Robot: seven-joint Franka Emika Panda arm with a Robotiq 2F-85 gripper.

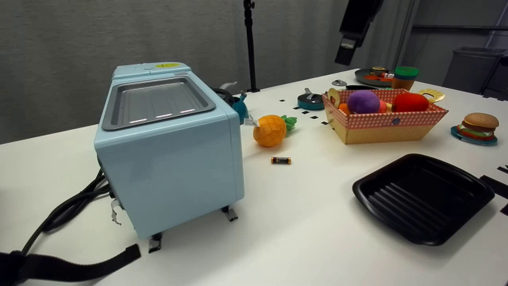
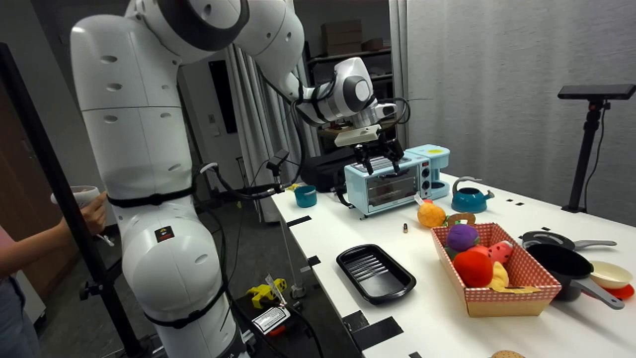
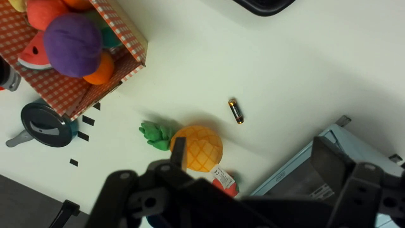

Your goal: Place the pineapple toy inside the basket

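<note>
White table point(image 1: 305, 194): pineapple toy point(image 1: 270, 131), basket point(image 1: 383, 134)

Bright table point(image 3: 284, 53), soft shadows — claw point(image 3: 253, 152) blurred in wrist view.

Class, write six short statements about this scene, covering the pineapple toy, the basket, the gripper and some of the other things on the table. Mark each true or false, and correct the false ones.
1. The pineapple toy lies inside the basket. False: it lies on the table, outside the basket.
2. The gripper is open. True.
3. The basket holds a purple toy. True.
4. The battery sits in the black tray. False: it lies on the table, apart from the black tray.
5. A grey tray rests on top of the light blue toaster oven. True.
6. The pineapple toy's leafy tuft is purple. False: it is green.
</note>
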